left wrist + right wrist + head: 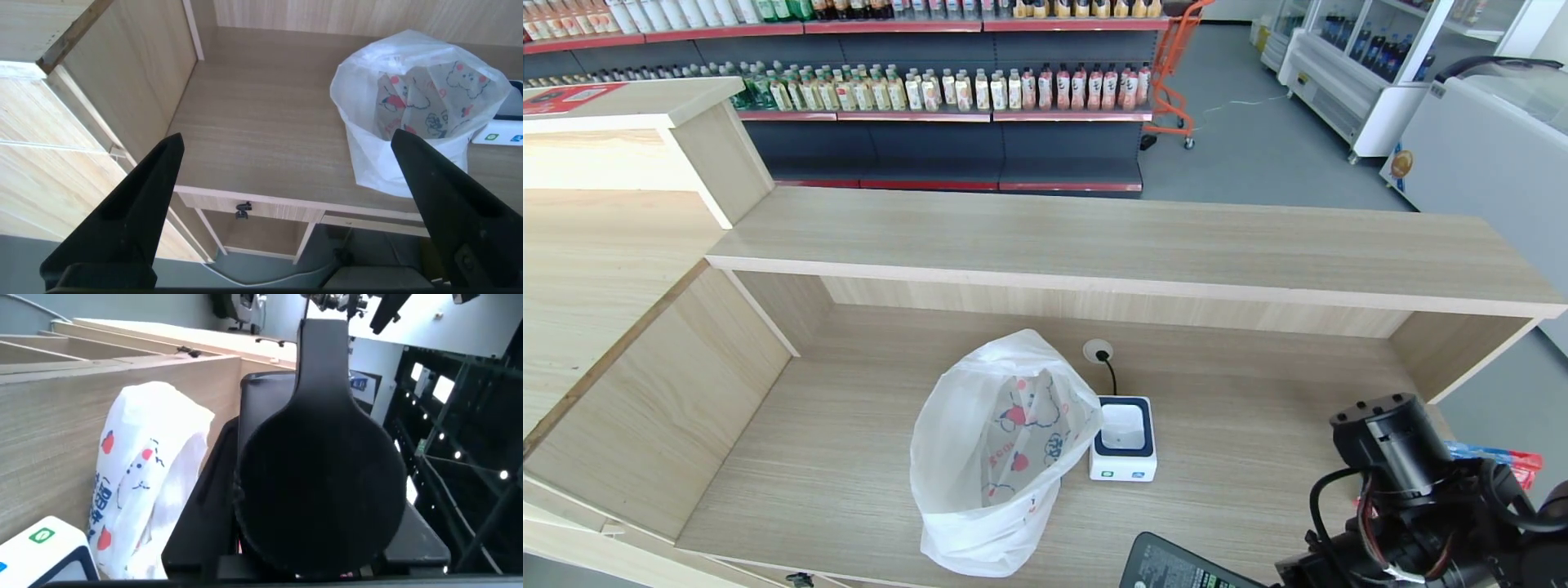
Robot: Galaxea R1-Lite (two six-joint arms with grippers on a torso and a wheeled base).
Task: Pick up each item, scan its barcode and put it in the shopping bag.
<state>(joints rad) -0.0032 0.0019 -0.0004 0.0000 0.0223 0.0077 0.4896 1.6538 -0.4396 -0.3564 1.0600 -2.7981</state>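
On the lower checkout surface (1241,425), a white plastic shopping bag (1005,457) stands slumped, its side just beside or touching the barcode scanner (1123,439). The bag is patterned and empty. The left end effector (286,140) hangs over the near edge of the surface, on the side of the bag away from the scanner, its fingers (122,229) spread wide with nothing between them. The right arm (1401,457) sits at the surface's right end beside a red and blue packet (1499,461). The right end effector is partly closed, holding a black object.

The bag is the likely trouble. Its limp rim could fold shut under a dropped item, or its film could drape over the scanner window and spoil a read. The packet lies near the edge, so a nudge from the arm might push it off.
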